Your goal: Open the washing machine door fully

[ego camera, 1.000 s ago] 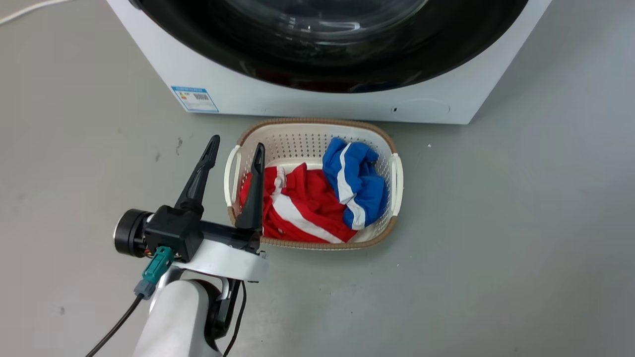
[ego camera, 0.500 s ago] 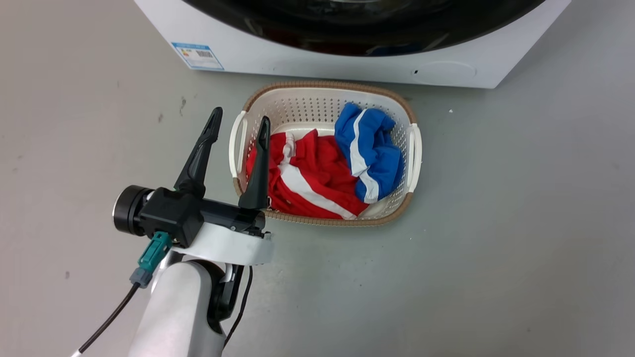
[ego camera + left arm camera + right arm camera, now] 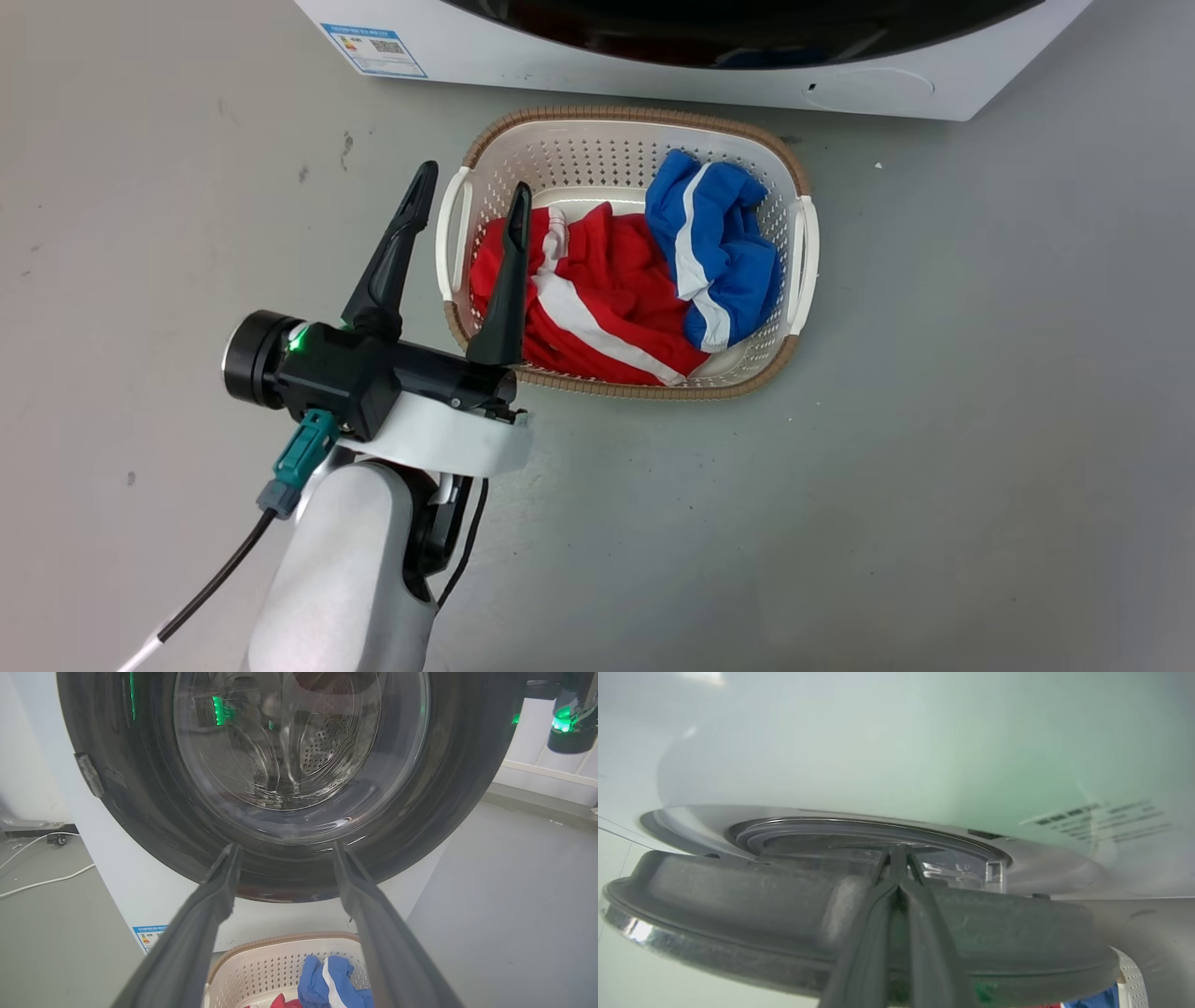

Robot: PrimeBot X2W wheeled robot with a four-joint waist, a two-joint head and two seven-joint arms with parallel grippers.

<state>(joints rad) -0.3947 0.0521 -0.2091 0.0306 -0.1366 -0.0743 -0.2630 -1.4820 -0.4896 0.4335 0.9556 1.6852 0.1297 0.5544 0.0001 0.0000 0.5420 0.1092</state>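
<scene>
Hooking the washing machine door [image 3: 738,914] with the right fingers [image 3: 896,856] pressed tight together, tips tucked into the gap behind its rim, nothing pinched between them. Looks open just a crack on that side, not nearly all the way. Might slip off that smooth, shiny rim if pulled too fast or at a slant, letting the door fall back against the washing machine [image 3: 878,742]. Beware too of the left fingers [image 3: 512,261], spread wide and empty, well above the floor, with the door ahead of and above their tips and the laundry basket [image 3: 635,117] below them. Could get bumped by the swinging door if left there.
</scene>
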